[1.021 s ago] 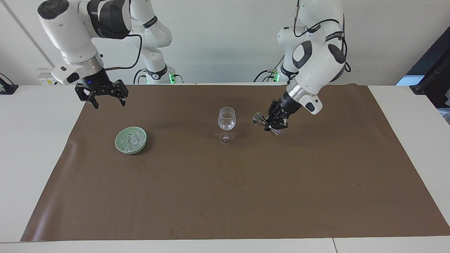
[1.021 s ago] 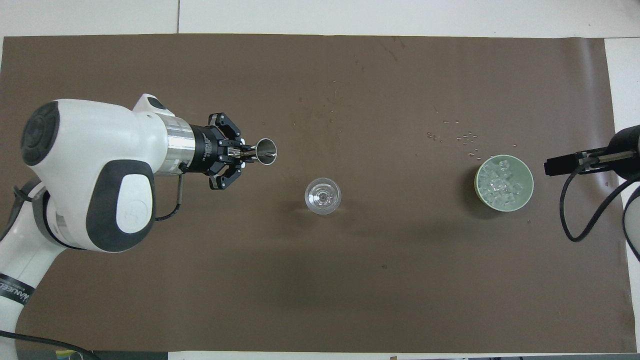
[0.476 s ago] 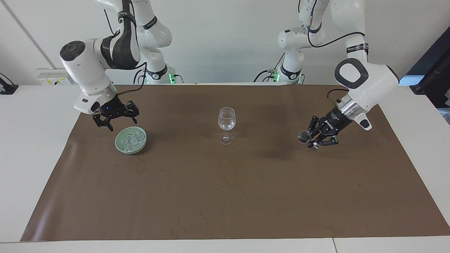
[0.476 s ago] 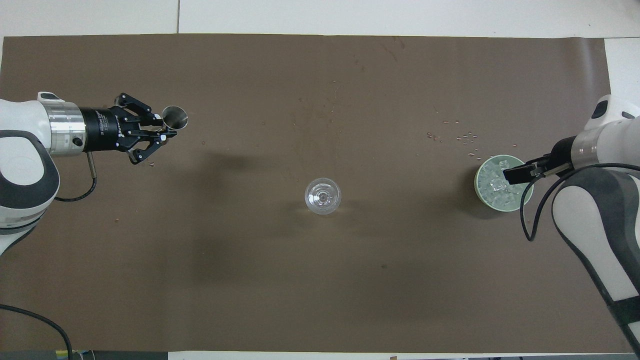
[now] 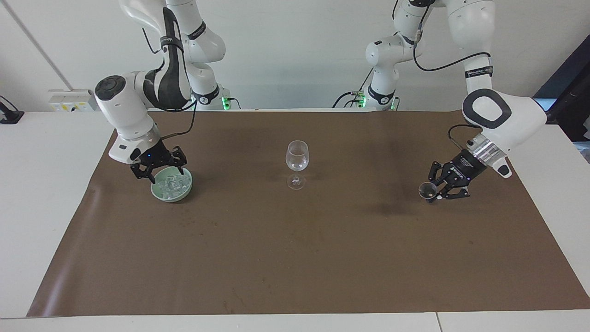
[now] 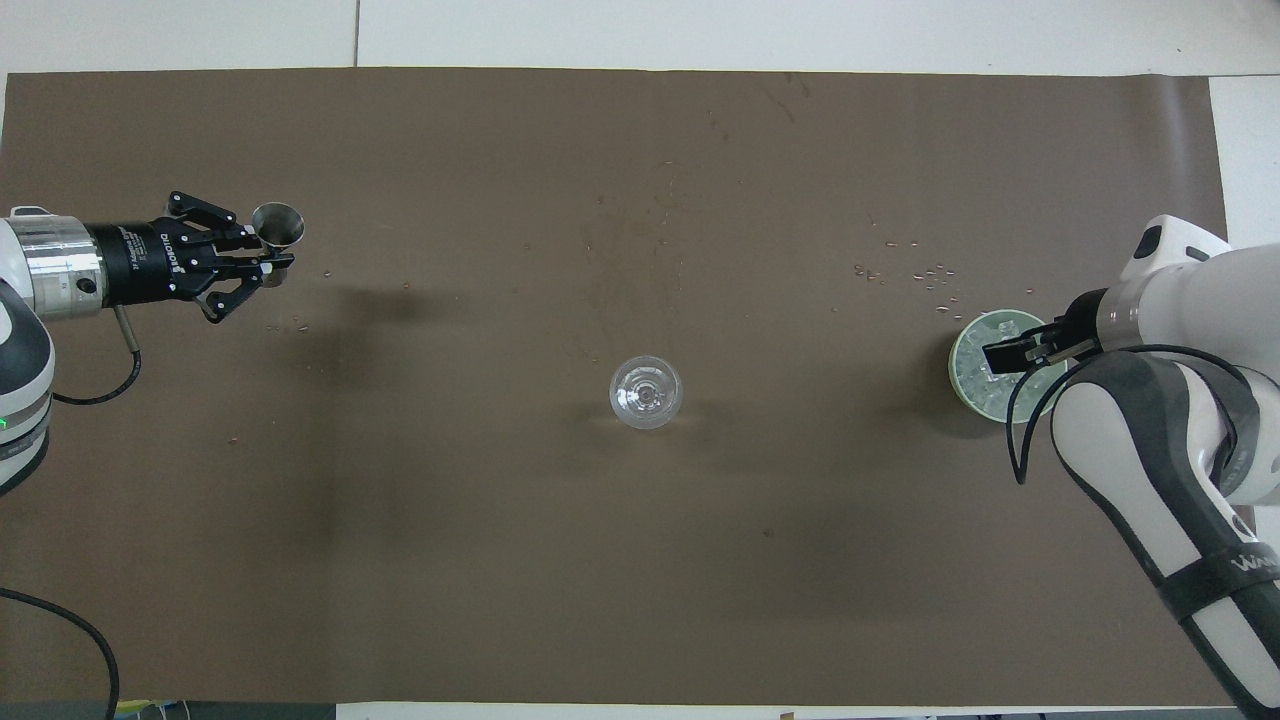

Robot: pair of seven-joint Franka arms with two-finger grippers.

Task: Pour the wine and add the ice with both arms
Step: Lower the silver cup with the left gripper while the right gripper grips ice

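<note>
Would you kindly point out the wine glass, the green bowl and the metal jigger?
wine glass (image 5: pixel 297 156), facing view, on its bowl.
green bowl (image 6: pixel 957 381), overhead view, on its rim.
metal jigger (image 6: pixel 278 222), overhead view, on its open mouth.

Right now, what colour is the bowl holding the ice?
Pale green; the bowl shows best in the overhead view, with the clear ice heaped inside.

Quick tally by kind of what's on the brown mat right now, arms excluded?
Wine glass: 1
Pale green bowl of ice: 1
Small metal measuring cup, held in the left gripper: 1
Total: 3
</note>
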